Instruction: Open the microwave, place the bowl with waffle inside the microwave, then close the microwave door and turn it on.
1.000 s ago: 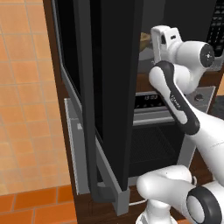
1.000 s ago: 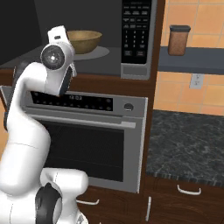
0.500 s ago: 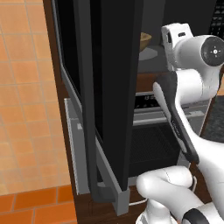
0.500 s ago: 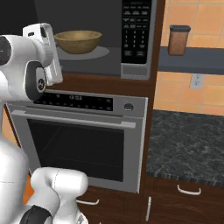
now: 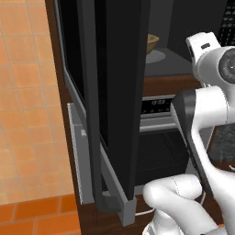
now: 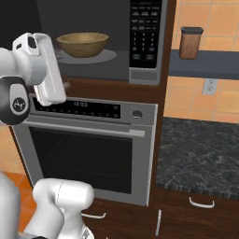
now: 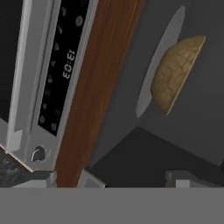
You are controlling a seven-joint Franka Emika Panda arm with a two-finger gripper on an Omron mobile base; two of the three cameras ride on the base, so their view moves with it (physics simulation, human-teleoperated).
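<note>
The gripper is spread wide with nothing between its jaws, hanging just in front of the microwave point(image 6: 100, 42) and level with its open cavity. Inside the microwave, the tan bowl point(image 6: 82, 44) sits on the pale round turntable point(image 6: 105, 56), and the hand view looks straight at that bowl point(image 7: 175, 74) from a rolled angle. The microwave door point(image 5: 117, 101) stands swung fully out at the microwave's left side, edge-on to the left base view, its dark handle point(image 5: 94, 137) running down the front. Right of the cavity is the black button panel point(image 6: 145, 32); its lettering is too small to read. Directly beneath the microwave, the silver oven point(image 6: 88, 149) shows a display strip point(image 7: 68, 64) reading 13:03. Off to the microwave's right, a brown canister point(image 6: 190, 43) stands on a shelf.
</note>
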